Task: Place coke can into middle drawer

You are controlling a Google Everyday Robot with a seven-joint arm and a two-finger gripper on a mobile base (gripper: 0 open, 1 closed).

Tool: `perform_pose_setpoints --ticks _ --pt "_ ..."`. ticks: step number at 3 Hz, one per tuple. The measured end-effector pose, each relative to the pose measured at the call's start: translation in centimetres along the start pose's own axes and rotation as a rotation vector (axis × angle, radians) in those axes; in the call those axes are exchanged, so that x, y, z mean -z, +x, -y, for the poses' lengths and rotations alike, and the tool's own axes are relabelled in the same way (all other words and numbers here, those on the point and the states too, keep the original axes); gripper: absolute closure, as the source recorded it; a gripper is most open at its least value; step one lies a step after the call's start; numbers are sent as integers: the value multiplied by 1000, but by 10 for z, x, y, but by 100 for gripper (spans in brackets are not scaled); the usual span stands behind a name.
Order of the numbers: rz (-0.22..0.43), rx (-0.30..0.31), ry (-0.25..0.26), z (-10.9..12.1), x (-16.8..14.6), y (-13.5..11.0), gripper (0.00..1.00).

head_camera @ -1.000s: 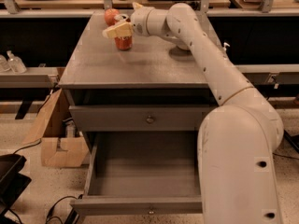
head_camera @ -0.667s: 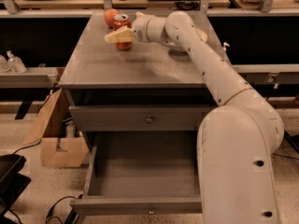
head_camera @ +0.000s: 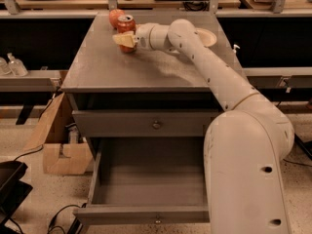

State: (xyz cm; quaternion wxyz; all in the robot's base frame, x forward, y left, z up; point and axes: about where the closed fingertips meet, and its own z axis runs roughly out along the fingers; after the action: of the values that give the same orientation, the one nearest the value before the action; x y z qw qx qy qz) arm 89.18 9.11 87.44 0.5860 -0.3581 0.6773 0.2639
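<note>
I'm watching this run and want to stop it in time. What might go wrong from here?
1. The hand is at the coke can near the back of the cabinet top, with the apple close behind it; a nudge may roll the apple away or tip the can.
2. The open middle drawer lies low, under the closed upper drawer; on the way down the can may strike the cabinet's front edge.

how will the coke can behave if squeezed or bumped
Silver top suggests thin aluminium: the coke can is probably light and dents easily. Upright and narrow, it could tip if the end effector at its lower side nudges it.
</note>
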Motion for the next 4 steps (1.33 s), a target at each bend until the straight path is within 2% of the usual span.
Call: perform_pose_setpoints --ticks 1,2,3,4 --pt "-1 -1 -4 -2 -2 1 68" --pt "-3 -1 -10 -5 -7 0 98" --pt "-9 0 -16 -5 -12 -3 100" --pt "-29 33 -45 -22 -5 -20 100"
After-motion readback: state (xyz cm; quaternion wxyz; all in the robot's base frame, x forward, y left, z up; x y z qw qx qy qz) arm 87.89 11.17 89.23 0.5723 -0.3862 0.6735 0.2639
